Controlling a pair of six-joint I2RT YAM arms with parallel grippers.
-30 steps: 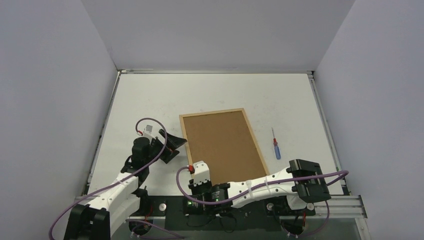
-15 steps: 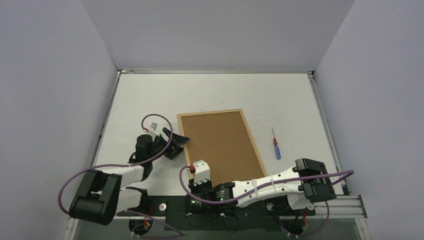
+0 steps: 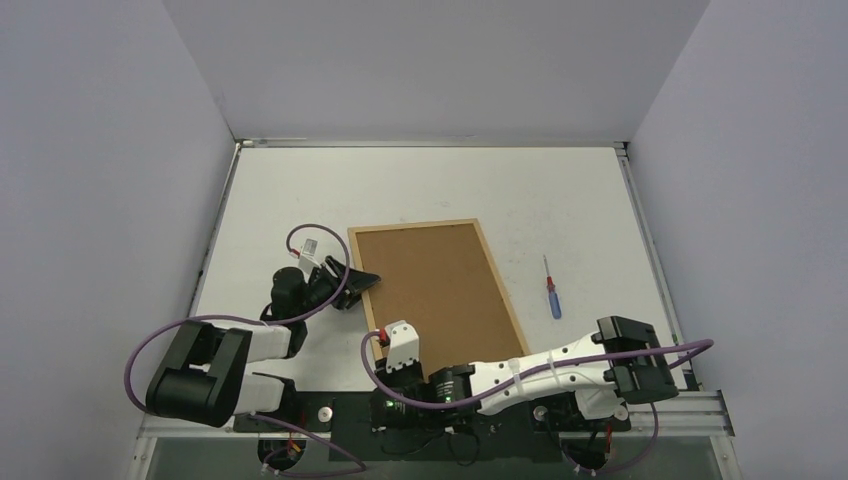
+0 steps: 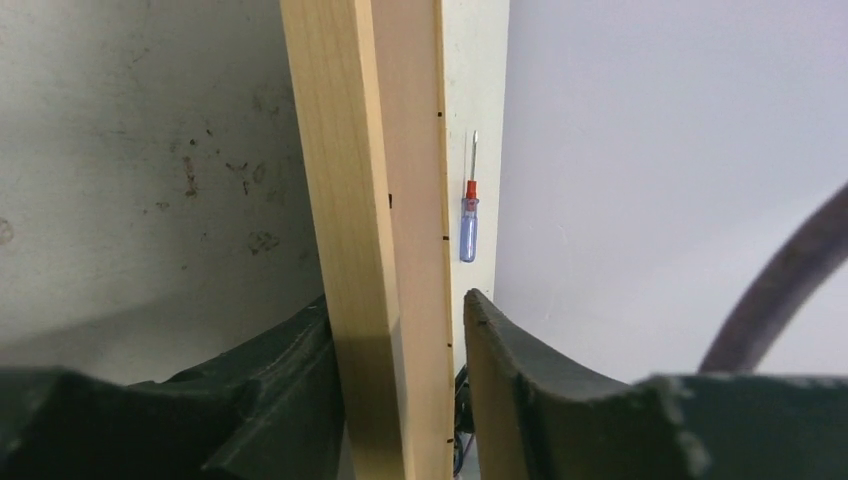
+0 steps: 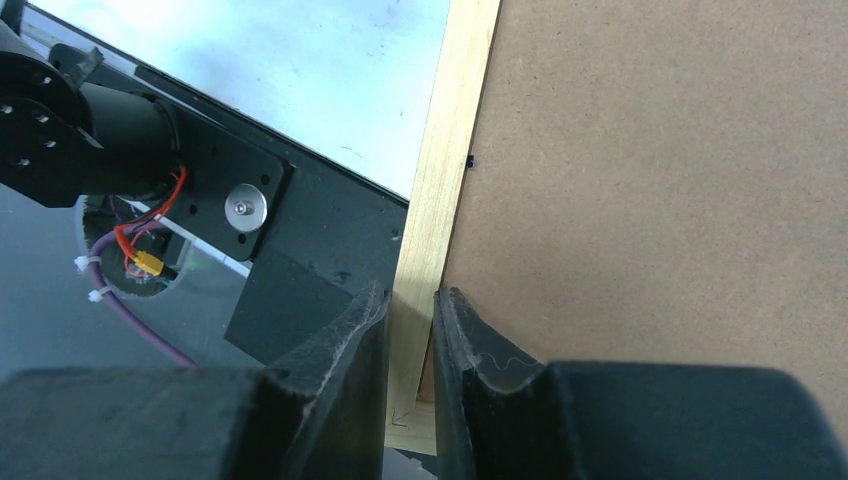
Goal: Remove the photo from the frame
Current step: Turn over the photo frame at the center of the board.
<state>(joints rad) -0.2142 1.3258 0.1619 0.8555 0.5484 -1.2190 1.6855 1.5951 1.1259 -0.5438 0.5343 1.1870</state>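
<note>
The frame [image 3: 415, 226] of light wood is held face down, its near left side raised off the table, its brown backing panel [image 3: 435, 290] showing. The photo is hidden beneath that panel. My left gripper [image 3: 362, 281] straddles the frame's left rail [image 4: 345, 200]. In the left wrist view my left gripper [image 4: 397, 305] has one finger against the wood, and a thin gap shows at the other. My right gripper [image 3: 392, 338] is at the near left corner. In the right wrist view my right gripper [image 5: 410, 295] is shut on the rail [image 5: 450, 140] beside the backing panel [image 5: 650, 180].
A small screwdriver [image 3: 551, 290] with a blue and red handle lies on the table right of the frame, and the left wrist view shows this screwdriver [image 4: 468, 225] beyond the rail. Grey walls enclose the table on three sides. The arms' bases sit at the near edge.
My left gripper has slid onto the frame's left rail and its jaws have narrowed round it. The frame's far end has shifted slightly left. The right gripper keeps its hold.
</note>
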